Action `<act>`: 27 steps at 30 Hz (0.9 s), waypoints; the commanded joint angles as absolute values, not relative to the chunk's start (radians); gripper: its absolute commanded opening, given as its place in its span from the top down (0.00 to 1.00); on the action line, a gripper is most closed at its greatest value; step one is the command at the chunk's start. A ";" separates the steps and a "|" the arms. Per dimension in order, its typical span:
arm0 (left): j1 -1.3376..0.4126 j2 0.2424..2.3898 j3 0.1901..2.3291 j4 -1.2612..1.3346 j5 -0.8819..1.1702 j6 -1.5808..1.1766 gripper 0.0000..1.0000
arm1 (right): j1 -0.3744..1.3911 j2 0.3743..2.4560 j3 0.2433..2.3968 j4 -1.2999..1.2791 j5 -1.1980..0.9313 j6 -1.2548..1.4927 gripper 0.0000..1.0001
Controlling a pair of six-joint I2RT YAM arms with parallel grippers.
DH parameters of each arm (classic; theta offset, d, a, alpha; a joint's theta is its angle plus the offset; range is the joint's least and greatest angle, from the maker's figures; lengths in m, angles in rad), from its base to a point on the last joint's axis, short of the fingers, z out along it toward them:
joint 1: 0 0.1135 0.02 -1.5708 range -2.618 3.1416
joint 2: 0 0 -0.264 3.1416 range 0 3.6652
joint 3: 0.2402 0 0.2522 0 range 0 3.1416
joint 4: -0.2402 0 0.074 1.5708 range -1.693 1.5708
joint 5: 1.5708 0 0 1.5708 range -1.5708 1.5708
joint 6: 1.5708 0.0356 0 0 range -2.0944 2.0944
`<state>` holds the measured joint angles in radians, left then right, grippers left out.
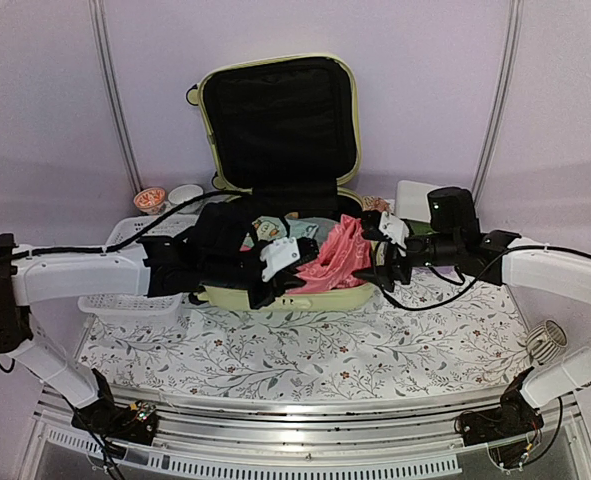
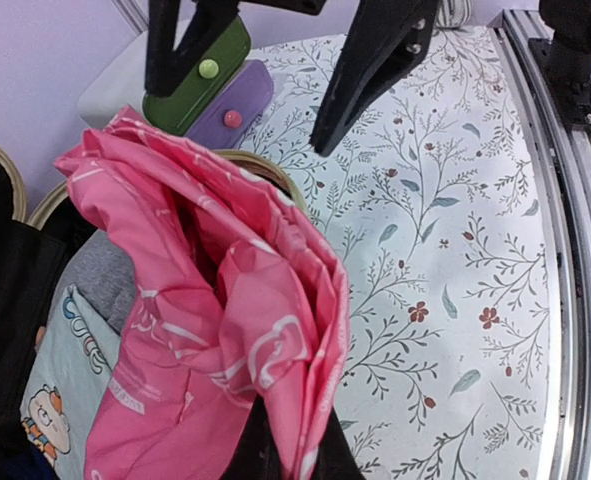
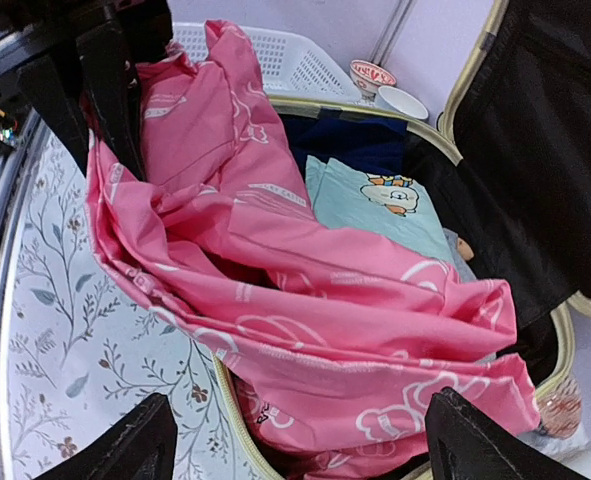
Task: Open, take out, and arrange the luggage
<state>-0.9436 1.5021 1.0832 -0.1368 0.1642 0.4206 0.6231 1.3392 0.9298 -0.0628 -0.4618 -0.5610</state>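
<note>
The luggage (image 1: 315, 299), a pale yellow-green hard-shell suitcase, lies open at the table's middle with its black-lined lid upright against the back wall. A crumpled pink garment (image 1: 337, 258) with white print rises from its right half and spills over the front rim (image 3: 225, 410). My left gripper (image 1: 300, 262) is shut on a fold of the pink garment (image 2: 225, 330), its black fingers (image 2: 265, 455) under the cloth. My right gripper (image 1: 383, 262) hangs open just right of it, its jaws spread to either side of the pink garment (image 3: 305, 300), apart from it. A teal cartoon-print cloth (image 3: 375, 200) lies inside.
A white slatted basket (image 1: 125, 240) stands left of the suitcase, with two small bowls (image 1: 150, 199) behind it. A small white box with green and purple drawers (image 2: 200, 85) sits right of the suitcase. A floral cloth (image 1: 305, 350) covers the table; a white striped cup lies at far right.
</note>
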 commanded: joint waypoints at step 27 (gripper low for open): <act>-1.192 1.419 0.822 -0.003 -0.148 0.283 1.00 | 0.814 1.360 0.957 0.034 -0.028 -1.483 0.01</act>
